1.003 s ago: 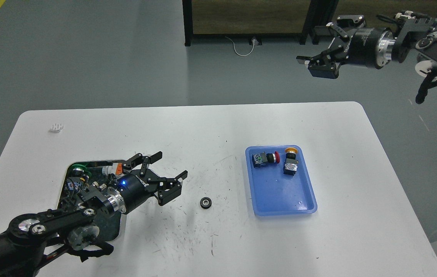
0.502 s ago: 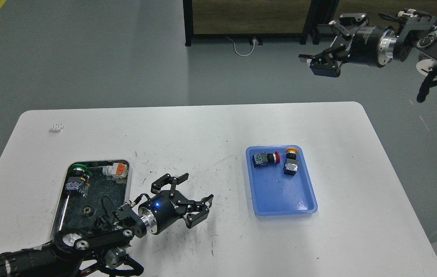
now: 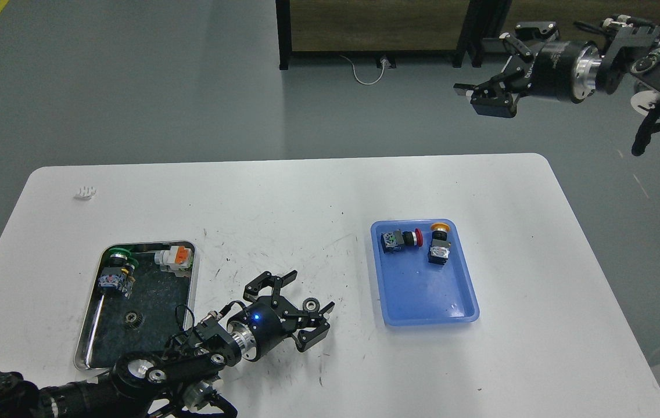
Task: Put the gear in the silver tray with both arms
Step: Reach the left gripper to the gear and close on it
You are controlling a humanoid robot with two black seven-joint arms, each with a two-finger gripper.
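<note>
A small black gear (image 3: 309, 303) lies on the white table, right of the silver tray (image 3: 193, 278). My left gripper (image 3: 311, 290) is open, low over the table, with its fingers on either side of the gear; I cannot tell whether they touch it. The tray holds another small gear (image 3: 131, 317), a green-capped switch (image 3: 114, 273) and an orange-and-white connector (image 3: 174, 255). My right gripper (image 3: 479, 62) is open and empty, held high beyond the table's far right edge.
A blue plastic tray (image 3: 423, 290) with a red-capped switch (image 3: 401, 238) and a yellow-capped switch (image 3: 438, 244) stands right of the gear. A small white piece (image 3: 85, 191) lies at the far left of the table.
My left gripper has moved from over the silver tray to the right and nearer the front, and now brackets the gear. The right gripper has barely moved.
</note>
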